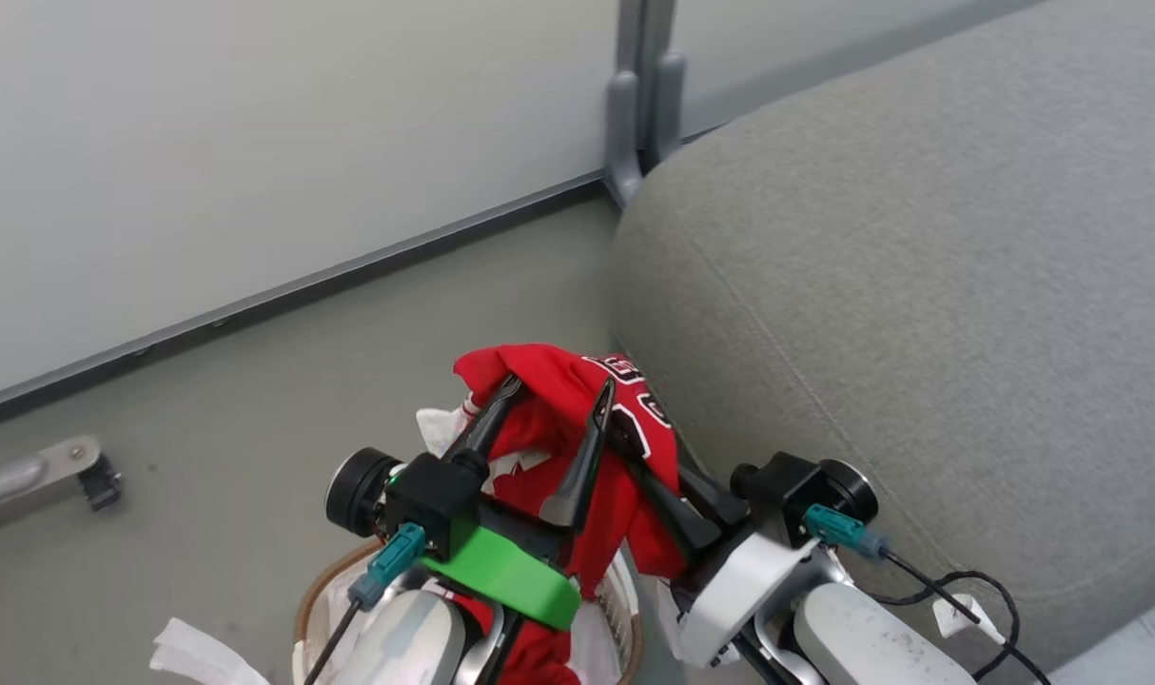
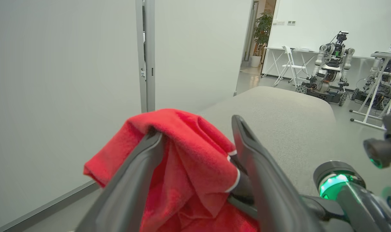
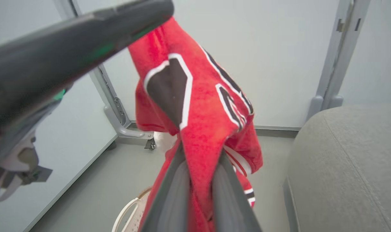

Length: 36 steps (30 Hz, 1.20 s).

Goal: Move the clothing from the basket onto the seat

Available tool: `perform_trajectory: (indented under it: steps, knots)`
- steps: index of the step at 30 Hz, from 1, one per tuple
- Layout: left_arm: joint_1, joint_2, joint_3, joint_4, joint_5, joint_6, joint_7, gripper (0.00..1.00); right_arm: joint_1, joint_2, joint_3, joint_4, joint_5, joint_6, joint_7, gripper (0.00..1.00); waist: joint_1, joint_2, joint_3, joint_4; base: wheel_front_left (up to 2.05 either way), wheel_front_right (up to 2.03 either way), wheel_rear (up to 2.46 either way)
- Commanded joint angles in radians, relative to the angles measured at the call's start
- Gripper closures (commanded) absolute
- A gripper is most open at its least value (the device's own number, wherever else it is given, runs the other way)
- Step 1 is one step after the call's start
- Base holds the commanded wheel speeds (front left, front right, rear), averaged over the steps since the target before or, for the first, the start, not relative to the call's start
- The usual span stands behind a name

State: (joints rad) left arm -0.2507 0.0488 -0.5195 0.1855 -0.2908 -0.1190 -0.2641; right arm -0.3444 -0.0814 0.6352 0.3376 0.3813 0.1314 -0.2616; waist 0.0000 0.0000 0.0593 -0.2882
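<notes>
The clothing [image 1: 577, 381], a red jersey with white-edged black numerals, hangs lifted above the basket [image 1: 313, 582], whose brown rim shows at the bottom. My left gripper [image 1: 558, 387] is open, its two fingers spread wide with the jersey draped over the left one and sagging between them [image 2: 195, 127]. My right gripper [image 1: 627, 440] comes in from the lower right and is shut on a fold of the clothing [image 3: 200, 149], numerals hanging above its fingers. The grey seat [image 1: 920, 285] lies directly to the right, its rounded corner close to the jersey.
A pale wall with a dark baseboard runs behind, with a grey post foot [image 1: 635, 143] at the seat's corner. A metal leg with a caster [image 1: 73, 471] sits at the left. White liner sheet [image 1: 197, 652] spills from the basket. Another robot [image 2: 330, 71] and tables stand far off.
</notes>
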Motion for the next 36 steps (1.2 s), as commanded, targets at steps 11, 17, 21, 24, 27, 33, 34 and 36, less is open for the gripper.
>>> perform_trajectory:
  steps: [11,17,21,24,27,33,34,36]
  knots:
    - [-0.066,0.004,-0.042,0.058,-0.001,-0.011,0.000,0.00,0.109,-0.001,-0.224,-0.088,-0.038,-0.001,-0.004,1.00,0.0000,0.0000,0.080,-0.264,0.00,0.00,0.00]
    - [-0.103,0.004,-0.075,0.074,-0.012,-0.012,0.000,0.00,0.122,0.008,-0.276,-0.120,-0.065,-0.001,-0.004,1.00,0.0000,0.0000,0.112,-0.267,0.08,0.08,0.08]
    - [-0.115,0.004,-0.077,0.076,0.001,-0.013,0.000,0.00,0.064,-0.001,-0.288,-0.118,-0.074,-0.001,-0.004,1.00,0.0000,0.0000,0.145,-0.266,0.02,0.02,0.02]
    - [-0.121,0.013,-0.067,0.076,0.018,-0.013,0.000,0.00,-0.019,-0.033,-0.279,-0.103,-0.084,-0.001,-0.004,1.00,0.0000,0.0000,0.180,-0.264,0.00,0.00,0.00]
    - [-0.126,0.024,-0.043,0.064,0.035,-0.013,0.000,0.00,-0.120,-0.065,-0.285,-0.083,-0.095,-0.001,-0.004,1.00,0.0000,0.0000,0.217,-0.261,0.00,0.00,0.00]
    - [-0.138,0.046,-0.012,0.040,0.073,-0.013,0.000,0.00,-0.324,-0.127,-0.344,-0.037,-0.113,-0.001,-0.004,1.00,0.0000,0.0000,0.308,-0.227,0.00,0.00,0.00]
    - [-0.145,0.050,-0.017,0.039,0.078,-0.013,0.000,0.00,-0.356,-0.141,-0.370,-0.031,-0.118,-0.001,-0.004,1.00,0.0000,0.0000,0.328,-0.211,0.00,0.00,0.00]
    - [-0.153,0.060,-0.023,0.042,0.082,-0.013,0.000,0.00,-0.408,-0.158,-0.423,-0.017,-0.118,-0.001,-0.004,1.00,0.0000,0.0000,0.355,-0.187,0.00,0.00,0.00]
